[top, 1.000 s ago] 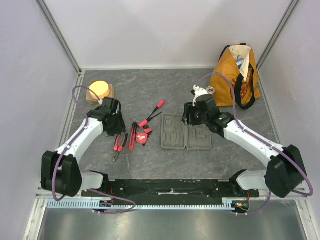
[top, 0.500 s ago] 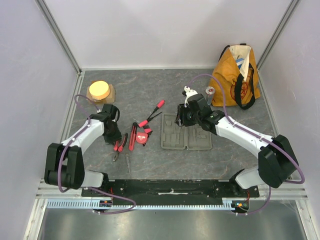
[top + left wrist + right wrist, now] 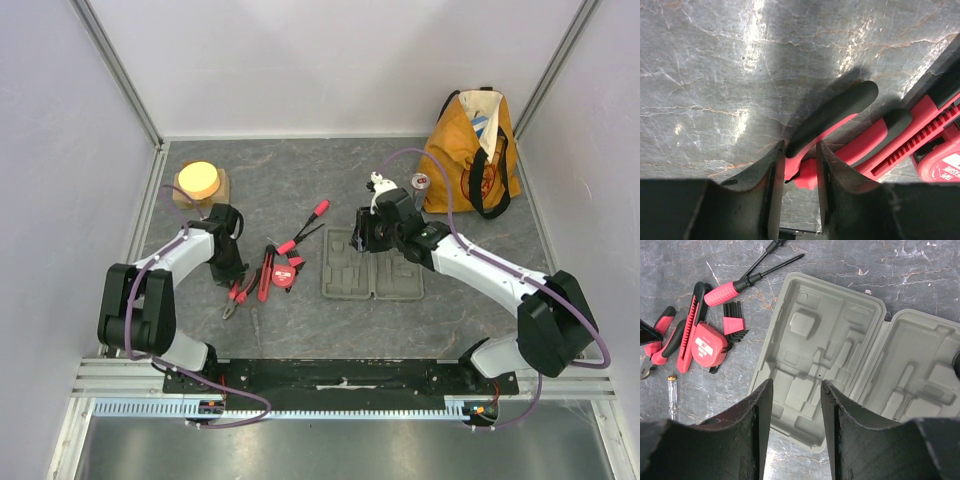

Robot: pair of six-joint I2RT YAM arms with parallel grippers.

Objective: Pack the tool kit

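The grey case (image 3: 372, 265) lies open and empty at mid table; it also shows in the right wrist view (image 3: 840, 355). To its left lie the red-and-black pliers (image 3: 236, 292), cutter (image 3: 265, 275), round red tape measure (image 3: 285, 278) and a red-handled screwdriver (image 3: 315, 212). My left gripper (image 3: 231, 274) is down on the pliers. In the left wrist view its jaws (image 3: 800, 150) are part open around one pliers handle (image 3: 840, 110). My right gripper (image 3: 368, 236) hovers open and empty over the case's left half (image 3: 796, 390).
An orange tote bag (image 3: 470, 150) stands at the back right with a small can (image 3: 421, 182) beside it. A yellow round object on a tan base (image 3: 200, 180) sits at the back left. Black hex keys (image 3: 734, 320) and a small clear-handled screwdriver (image 3: 672, 395) lie among the tools.
My left gripper has moved down onto the pliers and partly closed around a handle. My right gripper has shifted left over the case's left half, then held still.
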